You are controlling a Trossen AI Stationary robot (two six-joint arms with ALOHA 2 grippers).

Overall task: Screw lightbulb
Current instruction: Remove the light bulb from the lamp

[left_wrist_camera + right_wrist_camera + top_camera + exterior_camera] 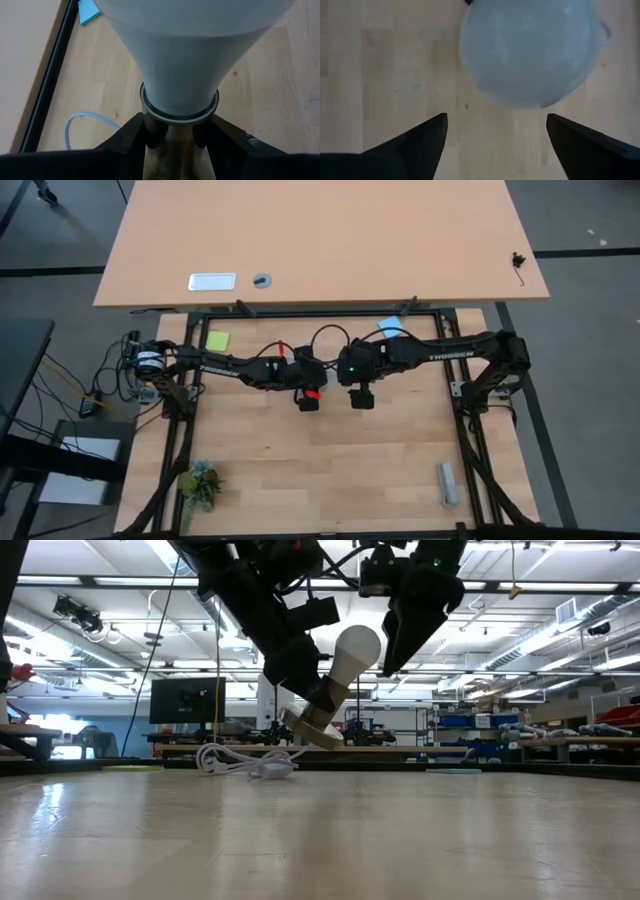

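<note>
High view: my grippers, left [307, 401] and right [362, 399], meet mid-table.

Low view: the bulb [352, 648] sits tilted in the socket [313, 724], held aloft.

Left wrist view: my fingers [150, 131] pinch the socket.

Right wrist view: fingers [422, 136] spread, bulb ahead; closing off-centre could cross-thread it.

High view: straight down over the counter [330, 470]. Low view: counter height, level, facing the room, lightbulb [352, 650] overhead. Left wrist view: pressed against the lightbulb neck. Right wrist view: just above its dome. All three near views share it.
</note>
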